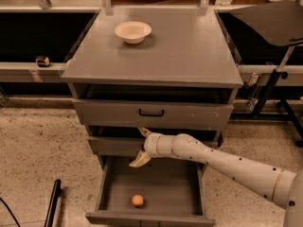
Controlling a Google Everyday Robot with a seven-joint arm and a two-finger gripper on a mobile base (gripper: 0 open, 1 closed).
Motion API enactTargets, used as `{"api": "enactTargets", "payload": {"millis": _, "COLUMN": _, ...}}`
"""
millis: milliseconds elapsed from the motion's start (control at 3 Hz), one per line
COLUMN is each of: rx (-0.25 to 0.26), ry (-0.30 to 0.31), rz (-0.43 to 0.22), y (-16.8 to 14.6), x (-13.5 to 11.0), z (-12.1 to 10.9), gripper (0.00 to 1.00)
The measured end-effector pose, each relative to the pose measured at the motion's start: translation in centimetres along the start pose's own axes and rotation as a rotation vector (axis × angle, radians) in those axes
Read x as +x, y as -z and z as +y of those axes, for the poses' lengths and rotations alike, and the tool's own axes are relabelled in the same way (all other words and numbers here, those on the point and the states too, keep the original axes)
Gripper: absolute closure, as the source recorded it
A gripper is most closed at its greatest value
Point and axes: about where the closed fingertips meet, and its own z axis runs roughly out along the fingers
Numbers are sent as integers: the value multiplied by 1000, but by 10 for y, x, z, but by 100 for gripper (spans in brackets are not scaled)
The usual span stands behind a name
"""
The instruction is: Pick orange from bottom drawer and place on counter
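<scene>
The orange [138, 200] lies on the floor of the open bottom drawer [151, 217], near its front left. My gripper [141, 147] hangs above the drawer's back, in front of the middle drawer, well above and behind the orange. Its two cream fingers are spread apart and hold nothing. The white arm reaches in from the lower right. The counter [189, 51] is the flat grey top of the cabinet.
A cream bowl [133, 31] stands on the counter's back left. The top drawer [151, 112] with a black handle is slightly open. A black stand [272, 79] is to the right. A black rod [52, 205] lies on the floor at left.
</scene>
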Motion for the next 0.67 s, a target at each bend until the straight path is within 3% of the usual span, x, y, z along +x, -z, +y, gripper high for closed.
{"api": "enactTargets", "payload": {"millis": 333, "rx": -1, "ry": -23, "rz": -26, "y": 0, "x": -1, "z": -2, "gripper": 18}}
{"api": "enactTargets", "payload": {"millis": 667, "rx": -87, "ry": -54, "rz": -54, "y": -8, "x": 1, "z": 24, "gripper": 25}}
